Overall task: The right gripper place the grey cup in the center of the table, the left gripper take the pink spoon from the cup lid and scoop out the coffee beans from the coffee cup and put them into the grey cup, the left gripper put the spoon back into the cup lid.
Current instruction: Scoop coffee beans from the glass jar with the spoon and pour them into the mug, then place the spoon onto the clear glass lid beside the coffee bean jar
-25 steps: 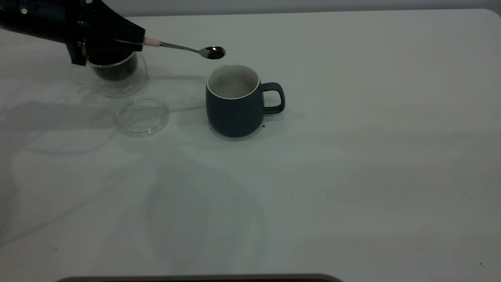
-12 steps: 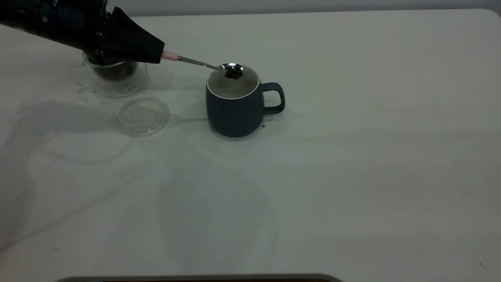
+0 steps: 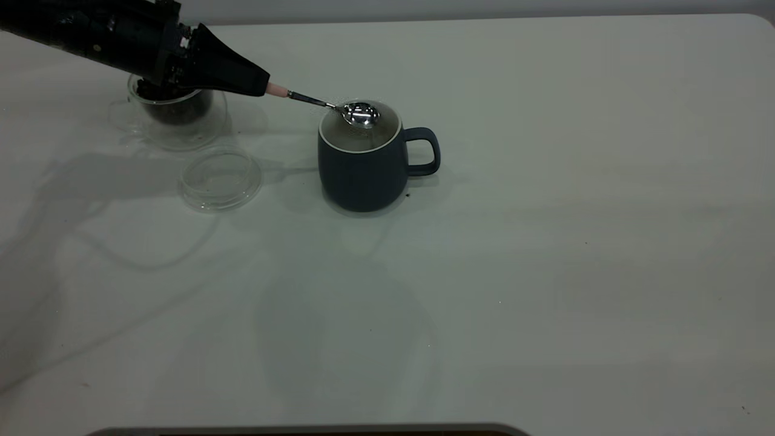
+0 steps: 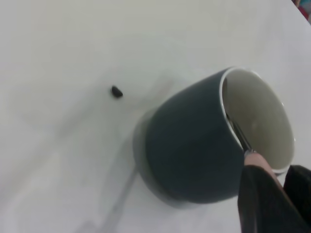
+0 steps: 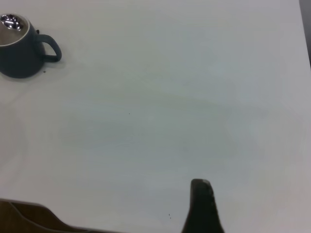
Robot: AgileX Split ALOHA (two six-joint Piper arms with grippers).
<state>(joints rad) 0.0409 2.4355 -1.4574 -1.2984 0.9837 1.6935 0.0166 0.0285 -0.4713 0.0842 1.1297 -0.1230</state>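
Note:
In the exterior view my left gripper point(image 3: 261, 85) is shut on the pink spoon point(image 3: 277, 90) by its handle. The spoon's shiny bowl point(image 3: 361, 114) hangs over the mouth of the grey cup point(image 3: 363, 172) and shows no beans. The grey cup stands near the middle of the table point(image 3: 545, 254), handle to the right. Behind the left arm the glass coffee cup point(image 3: 177, 118) holds coffee beans point(image 3: 175, 110). The cup lid point(image 3: 220, 180) lies bare in front of it. The left wrist view shows the spoon stem point(image 4: 240, 136) crossing the grey cup's point(image 4: 189, 145) rim. My right gripper point(image 5: 201, 206) hovers far to the right.
One stray bean point(image 3: 407, 195) lies on the table by the grey cup's base, below its handle; another stray bean point(image 4: 116, 91) shows in the left wrist view. The right wrist view has the grey cup point(image 5: 19, 58) far off, with wide white tabletop between.
The left gripper carried the spoon forward and down over the grey cup. Beans lay in the spoon's bowl half a second ago; now the bowl is shiny and bare.

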